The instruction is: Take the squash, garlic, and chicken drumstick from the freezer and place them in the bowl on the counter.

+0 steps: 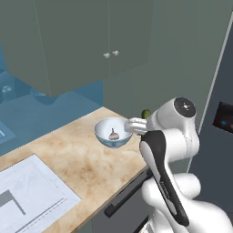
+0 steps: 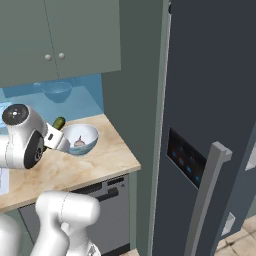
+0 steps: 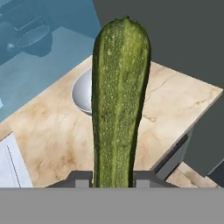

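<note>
While the gripper [image 3: 114,181] is clamped on the squash [image 3: 119,100], the dark green vegetable stands lengthwise up the middle of the hand view, from 6 o'clock to 12 o'clock, and hides much of the bowl [image 3: 82,94] behind it at about 10 o'clock. From the left base view the squash [image 1: 146,113] shows as a small green tip just past the arm's wrist, at 2 o'clock from the bowl [image 1: 112,132], close to its rim. The garlic [image 1: 113,134] lies inside the bowl. The bowl sits on the beige marbled counter [image 1: 82,168] near its right-hand end. From the right base view the squash [image 2: 58,123] pokes out at 10 o'clock from the bowl [image 2: 81,139]. Grey-green wall cupboards [image 1: 77,41] hang above the counter. The freezer [image 2: 210,100] rises at 3 o'clock from the counter, its door open, with a pale bar handle [image 2: 206,197]. A white sheet [image 1: 27,191] lies on the counter at 8 o'clock from the bowl, well apart.
</note>
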Tool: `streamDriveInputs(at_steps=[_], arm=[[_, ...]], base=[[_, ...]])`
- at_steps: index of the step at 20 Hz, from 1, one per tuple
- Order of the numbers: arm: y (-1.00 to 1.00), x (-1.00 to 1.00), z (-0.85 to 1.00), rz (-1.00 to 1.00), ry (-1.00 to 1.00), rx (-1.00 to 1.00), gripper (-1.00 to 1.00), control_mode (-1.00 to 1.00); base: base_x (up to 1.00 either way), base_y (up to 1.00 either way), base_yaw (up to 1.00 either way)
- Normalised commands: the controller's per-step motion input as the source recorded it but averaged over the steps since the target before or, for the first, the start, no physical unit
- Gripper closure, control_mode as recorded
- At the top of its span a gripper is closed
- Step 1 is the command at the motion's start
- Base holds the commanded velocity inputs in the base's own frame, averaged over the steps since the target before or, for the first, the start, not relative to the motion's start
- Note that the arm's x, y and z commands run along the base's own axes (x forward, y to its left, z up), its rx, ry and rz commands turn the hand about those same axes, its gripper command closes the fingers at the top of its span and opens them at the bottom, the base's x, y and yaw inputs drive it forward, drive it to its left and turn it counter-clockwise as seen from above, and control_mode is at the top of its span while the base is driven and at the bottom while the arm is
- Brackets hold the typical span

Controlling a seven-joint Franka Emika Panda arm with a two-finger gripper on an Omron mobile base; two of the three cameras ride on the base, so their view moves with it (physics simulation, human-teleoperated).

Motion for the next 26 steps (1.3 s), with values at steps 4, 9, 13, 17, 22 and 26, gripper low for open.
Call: streamDriveInputs(at_steps=[4,9,13,17,22,26], arm=[[0.15,0.38,-0.17,0.00,0.02,0.00,1.00,-1.00],[0.17,0.43,-0.11,0.00,0.04,0.00,1.00,-1.00],[0.14,0.48,-0.05,0.00,0.06,0.00,1.00,-1.00],[0.08,0.50,-0.11,0.00,0.05,0.00,1.00,-1.00],[0.00,0.43,-0.25,0.00,0.08,0.00,1.00,-1.00],[0.07,0.35,-0.31,0.00,0.08,0.00,1.00,-1.00]], base=[[0.00,0.00,0.00],[0.00,0.00,0.00],[0.00,0.00,0.00],[0.00,0.00,0.00],[0.00,0.00,0.00],[0.00,0.00,0.00]])
